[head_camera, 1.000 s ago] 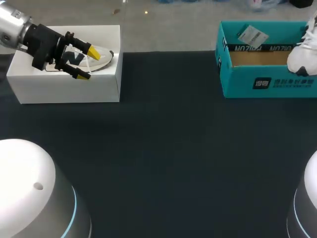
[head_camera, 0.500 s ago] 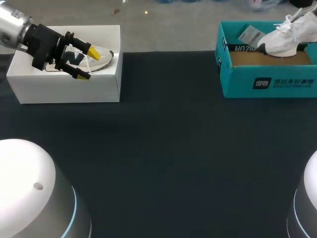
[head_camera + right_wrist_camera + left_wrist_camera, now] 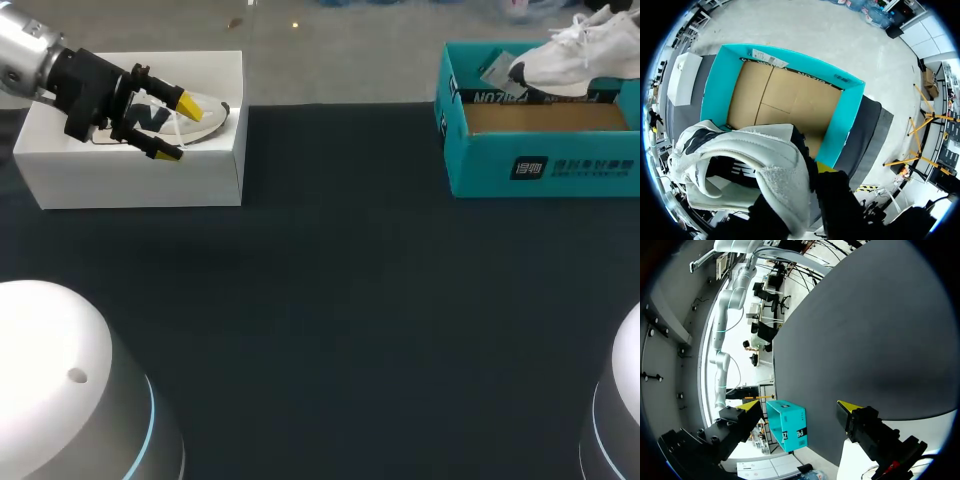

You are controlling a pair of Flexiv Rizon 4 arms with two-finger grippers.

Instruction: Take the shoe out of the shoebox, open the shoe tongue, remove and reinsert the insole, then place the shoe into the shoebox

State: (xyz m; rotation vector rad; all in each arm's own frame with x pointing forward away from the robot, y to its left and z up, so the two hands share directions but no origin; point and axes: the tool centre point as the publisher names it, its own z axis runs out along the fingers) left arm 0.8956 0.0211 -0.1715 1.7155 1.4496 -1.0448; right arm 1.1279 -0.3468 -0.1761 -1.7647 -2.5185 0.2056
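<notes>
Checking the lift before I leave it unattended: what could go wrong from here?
1. The right gripper holds the white shoe by its collar edge only, with the toe sticking out, so it may swing or slip.
2. The shoe hangs well above the near side of the teal shoebox; the sole could catch the rim on the way down.
3. The left gripper, open, sits close over the second shoe in the white box; laces might snag.

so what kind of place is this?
Probably a robot lab bench for shoe-handling trials: a dark table with a white box and a teal shoebox, and a shoe held up over the teal one.
</notes>
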